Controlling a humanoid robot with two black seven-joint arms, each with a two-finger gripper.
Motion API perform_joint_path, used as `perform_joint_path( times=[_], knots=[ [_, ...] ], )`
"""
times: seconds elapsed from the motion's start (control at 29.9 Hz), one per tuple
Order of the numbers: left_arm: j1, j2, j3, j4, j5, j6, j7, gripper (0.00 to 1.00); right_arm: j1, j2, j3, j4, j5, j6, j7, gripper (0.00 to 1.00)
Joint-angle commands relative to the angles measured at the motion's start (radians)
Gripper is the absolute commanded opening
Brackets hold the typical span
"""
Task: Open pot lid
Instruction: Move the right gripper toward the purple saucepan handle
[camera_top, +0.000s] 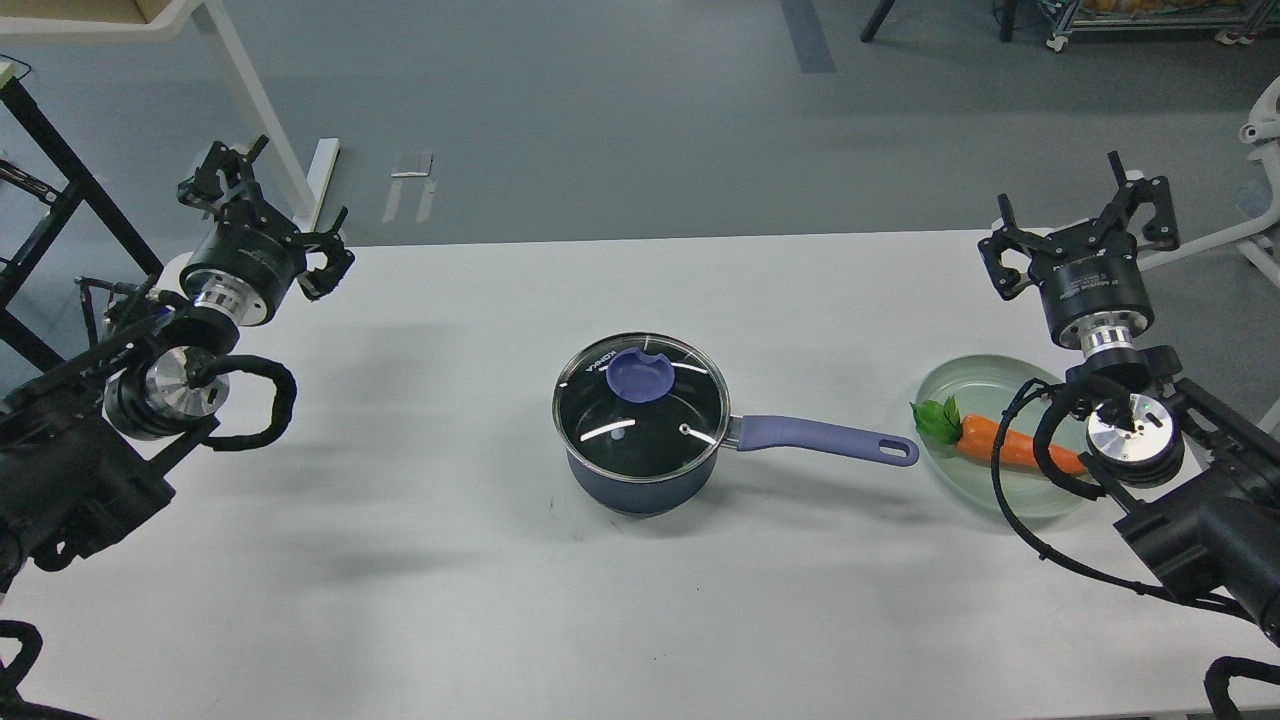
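Lid (641, 405) sits on pot (640, 470) mid-table, handle pointing twd my right gripper (1085, 215), prob. the nearer arm; both it and left gripper (268, 215) spread, holding nothing.

Lab: white table (400, 560), grey floor (620, 120).

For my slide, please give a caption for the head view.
Lid closed on pot; left gripper and right gripper open, far from it.

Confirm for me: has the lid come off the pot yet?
No, the lid sits flat on the pot, and both grippers are far off at the table's sides.
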Motion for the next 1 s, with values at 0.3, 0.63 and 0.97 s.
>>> perform_joint_path(
  times=[0.3,0.63,0.97],
  knots=[
    [-0.012,0.003,-0.028,-0.004,-0.003,0.021,-0.002,1.0,0.01,-0.02,-0.042,0.073,-0.001,-0.039,-0.002,1.0],
    [-0.018,0.057,-0.023,-0.007,0.003,0.004,0.009,0.99,0.064,-0.217,-0.141,0.235,-0.159,-0.126,0.0,1.0],
    [-0.033,0.083,-0.011,-0.053,0.017,0.004,0.013,1.0,0.378,-0.477,-0.543,0.366,-0.495,-0.134,0.003,1.0]
  ],
)
